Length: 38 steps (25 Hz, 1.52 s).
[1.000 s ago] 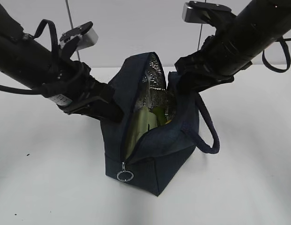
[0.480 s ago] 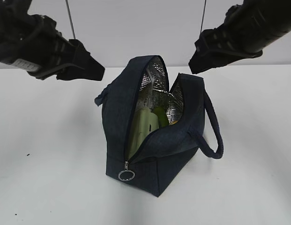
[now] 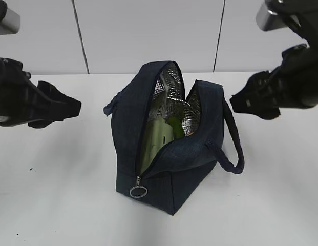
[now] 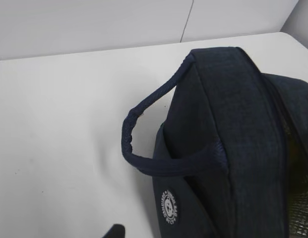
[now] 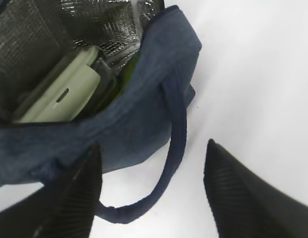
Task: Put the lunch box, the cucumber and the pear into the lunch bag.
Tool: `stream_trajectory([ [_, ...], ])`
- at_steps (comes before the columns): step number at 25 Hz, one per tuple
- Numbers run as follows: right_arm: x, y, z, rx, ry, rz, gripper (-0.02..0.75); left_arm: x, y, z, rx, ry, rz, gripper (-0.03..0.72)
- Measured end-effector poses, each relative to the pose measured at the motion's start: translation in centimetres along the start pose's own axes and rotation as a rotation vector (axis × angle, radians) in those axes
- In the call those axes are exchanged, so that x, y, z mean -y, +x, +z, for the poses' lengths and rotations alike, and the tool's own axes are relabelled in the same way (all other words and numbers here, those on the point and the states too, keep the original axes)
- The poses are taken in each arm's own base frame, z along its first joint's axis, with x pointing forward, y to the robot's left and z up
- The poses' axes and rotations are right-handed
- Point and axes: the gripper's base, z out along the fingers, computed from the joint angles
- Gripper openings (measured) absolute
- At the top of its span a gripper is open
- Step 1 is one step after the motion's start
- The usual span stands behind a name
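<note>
The navy lunch bag (image 3: 174, 169) stands upright in the middle of the table with its top zipper open and its foil lining showing. The lunch box (image 3: 159, 136) with its sage-green lid stands inside, and it also shows in the right wrist view (image 5: 64, 94). The dark green cucumber (image 3: 175, 126) lies beside it in the bag. The pear is hidden. My left gripper (image 3: 71, 108) hangs left of the bag, open and empty; only one fingertip (image 4: 114, 231) shows in its wrist view. My right gripper (image 3: 240, 105) hangs right of the bag, open and empty (image 5: 151, 191).
The bag's right handle (image 3: 233, 148) droops above the white table (image 3: 56, 195), below my right jaws. The left handle (image 4: 144, 148) sticks out toward my left gripper. The zipper's ring pull (image 3: 138, 191) hangs at the bag's near end. A white wall is behind.
Both grippers have let go of the bag's top edges and drawn back outward, left and right. The bag has settled upright and stays open.
</note>
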Motion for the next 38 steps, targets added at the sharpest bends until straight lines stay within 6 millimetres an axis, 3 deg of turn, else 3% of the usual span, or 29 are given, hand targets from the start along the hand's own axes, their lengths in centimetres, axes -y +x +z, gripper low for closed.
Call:
stream_trajectory([
  [9,-0.8,7.1,-1.4,0.075,0.042,-0.061,0.498,-0.4,1.7,0.2,-0.026,-0.029,0.022,0.274],
  [13,-2.0,8.9,-2.3,0.158,0.030,-0.146,0.497,-0.5,2.3,0.3,-0.038,-0.036,0.033,0.270],
  [17,-2.9,9.7,-2.0,0.174,0.007,-0.251,0.493,-0.5,2.8,0.3,-0.047,-0.041,0.034,0.268],
  [23,-4.2,10.6,0.1,0.094,-0.057,-0.294,0.492,-0.7,2.7,0.3,-0.022,-0.059,0.035,0.259],
  [29,-8.9,11.5,1.6,0.059,-0.226,-0.442,0.486,-0.8,2.5,0.3,-0.004,-0.070,0.036,0.259],
  [32,-10.5,11.6,3.1,0.096,-0.242,-0.480,0.470,-0.9,2.5,0.3,0.006,-0.075,0.036,0.258],
  [38,-11.6,10.8,6.9,0.070,-0.214,-0.413,0.457,-0.9,2.4,0.3,0.008,-0.077,0.036,0.257],
])
